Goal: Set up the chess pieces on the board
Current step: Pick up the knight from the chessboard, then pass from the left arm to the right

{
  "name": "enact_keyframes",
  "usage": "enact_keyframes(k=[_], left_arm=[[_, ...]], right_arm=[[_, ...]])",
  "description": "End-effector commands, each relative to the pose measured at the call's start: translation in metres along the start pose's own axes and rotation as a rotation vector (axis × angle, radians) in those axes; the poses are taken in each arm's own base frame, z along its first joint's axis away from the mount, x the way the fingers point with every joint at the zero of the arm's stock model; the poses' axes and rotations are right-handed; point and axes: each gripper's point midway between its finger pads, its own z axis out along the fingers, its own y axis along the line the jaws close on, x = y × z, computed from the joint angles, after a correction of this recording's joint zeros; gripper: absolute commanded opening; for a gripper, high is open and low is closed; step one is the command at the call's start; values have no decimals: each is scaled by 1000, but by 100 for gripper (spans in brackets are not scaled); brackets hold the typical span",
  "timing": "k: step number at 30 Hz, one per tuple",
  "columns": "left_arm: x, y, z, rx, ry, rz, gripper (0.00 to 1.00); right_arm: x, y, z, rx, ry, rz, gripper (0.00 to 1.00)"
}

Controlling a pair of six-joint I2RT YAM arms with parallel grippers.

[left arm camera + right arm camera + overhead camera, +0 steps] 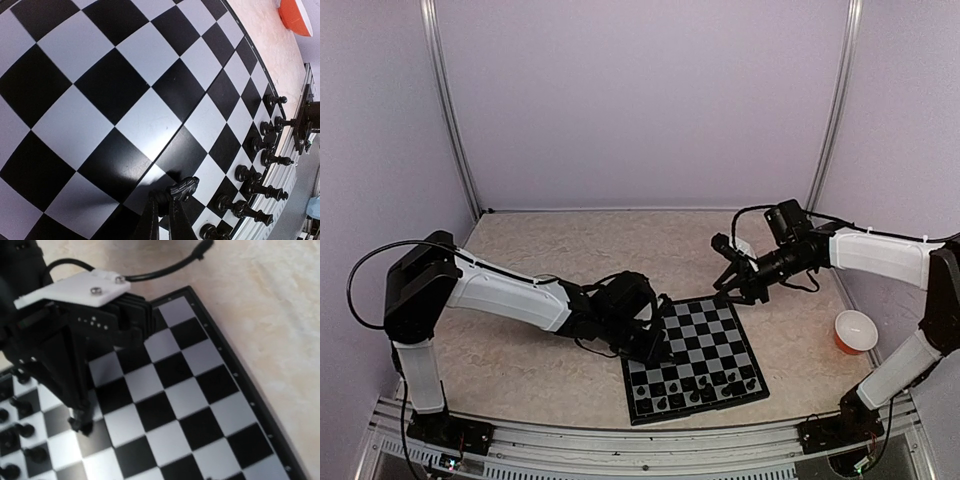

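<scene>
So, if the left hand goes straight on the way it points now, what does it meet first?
Most likely the board: the left hand points down at it, shut on a piece, so that piece would touch a square first. The gap is hard to judge.

One board, one orange bowl

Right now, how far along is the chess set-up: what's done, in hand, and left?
Done: black chess pieces stand along the board's near rows. In hand: the left gripper is shut on a knight-shaped piece low over the board beside them. Left: setting it down; the far rows are bare, and the right gripper hangs open and empty over the far corner.
</scene>
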Motion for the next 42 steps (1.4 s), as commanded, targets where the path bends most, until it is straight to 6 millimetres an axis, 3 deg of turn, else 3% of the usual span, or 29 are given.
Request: enact_keyframes(k=[1,6,12,16,21,32,42], left_arm=[[1,17,-5,-4,-61,-81,5],[-23,5,-12,70,-177,-122,5],[-43,-1,-5,112,-247,-171,6],[-53,-5,3,131,-264,-188,6],[-59,-6,14,138,-272,-203,6],[-65,-3,17,157,-320,-256,6],[-69,-10,22,196,-331,-276,6]], right_arm=[[-10,3,5,-86,-33,148,37],[9,4,23,-172,12,313,39],[23,15,45,-351,49,541,42],[31,21,58,-409,66,602,43],[35,24,69,-440,79,643,43],[56,21,85,-378,160,699,42],[54,19,92,-405,148,712,28]])
